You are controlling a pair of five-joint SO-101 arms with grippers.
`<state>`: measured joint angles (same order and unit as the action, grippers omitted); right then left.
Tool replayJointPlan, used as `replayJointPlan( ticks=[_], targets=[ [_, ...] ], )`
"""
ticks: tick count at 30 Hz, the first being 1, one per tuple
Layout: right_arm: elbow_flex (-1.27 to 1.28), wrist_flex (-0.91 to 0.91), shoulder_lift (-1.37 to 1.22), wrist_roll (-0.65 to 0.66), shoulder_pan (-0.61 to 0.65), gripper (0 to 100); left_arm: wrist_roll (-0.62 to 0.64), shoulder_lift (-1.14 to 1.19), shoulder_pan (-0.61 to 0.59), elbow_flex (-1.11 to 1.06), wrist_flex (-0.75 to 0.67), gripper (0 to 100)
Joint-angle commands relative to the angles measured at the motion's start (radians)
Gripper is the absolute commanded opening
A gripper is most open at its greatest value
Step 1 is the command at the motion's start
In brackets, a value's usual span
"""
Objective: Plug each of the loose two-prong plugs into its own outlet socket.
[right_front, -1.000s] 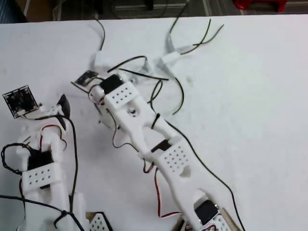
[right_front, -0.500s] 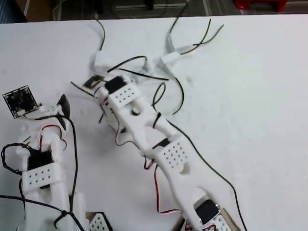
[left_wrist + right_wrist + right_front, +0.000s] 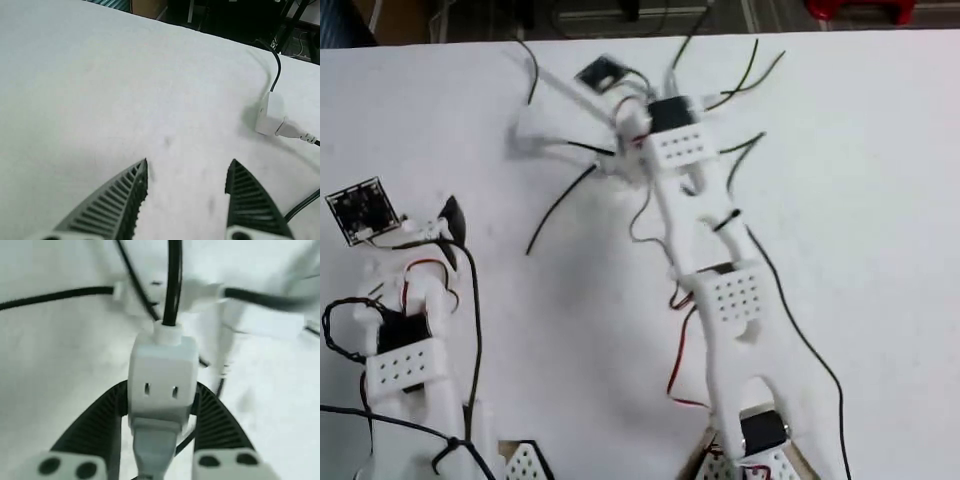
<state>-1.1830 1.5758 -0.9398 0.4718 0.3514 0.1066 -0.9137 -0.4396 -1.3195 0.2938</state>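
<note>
the white table [image 3: 880, 150] is the biggest thing, and both arms stand on the near side of it. the right arm [image 3: 730, 300] stretches far out to the middle of the far side, where white plugs and black cords lie in a tangle. the left arm [image 3: 405, 360] is folded low at the near left corner.

the right gripper [image 3: 161, 390] is clenched on an outlet socket [image 3: 161, 367], one dark finger on each side. the outlet socket is a white block with two thin slots on its face. a black cord [image 3: 172, 285] comes out of its far end. more white pieces [image 3: 265, 315] and cords lie on the table just behind it, too blurry to tell apart.

the left gripper [image 3: 187, 167] is released, with its two ribbed fingers [image 3: 125, 200] spread wide over bare table. well apart from it lies another white block [image 3: 269, 116] with a thin black cord. i cannot tell if it is a plug or a socket.
</note>
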Motion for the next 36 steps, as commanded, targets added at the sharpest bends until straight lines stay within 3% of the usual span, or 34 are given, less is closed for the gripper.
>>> replayJointPlan(
  ticks=[1,5,14,22,29,36],
  targets=[
    [-0.091,-0.151,0.004,0.068,-0.041,4.6,-0.002,-0.008,-0.004,0.005,-0.006,25],
    [-0.098,-0.219,-0.059,0.078,-0.041,6.8,-0.002,-0.007,-0.002,0.005,-0.006,25],
    [-0.101,-0.171,-0.079,0.081,-0.071,32.7,-0.002,-0.005,0.001,0.005,-0.006,25],
    [-0.101,-0.087,0.202,0.081,-0.125,33.8,-0.009,-0.008,0.102,0.003,-0.005,25],
    [-0.101,-0.068,0.455,0.081,-0.193,33.8,-0.009,-0.093,0.108,0.14,0.012,26],
    [-0.101,-0.058,0.662,0.074,-0.268,33.7,-0.009,-0.42,0.113,0.376,0.324,26]
  ],
)
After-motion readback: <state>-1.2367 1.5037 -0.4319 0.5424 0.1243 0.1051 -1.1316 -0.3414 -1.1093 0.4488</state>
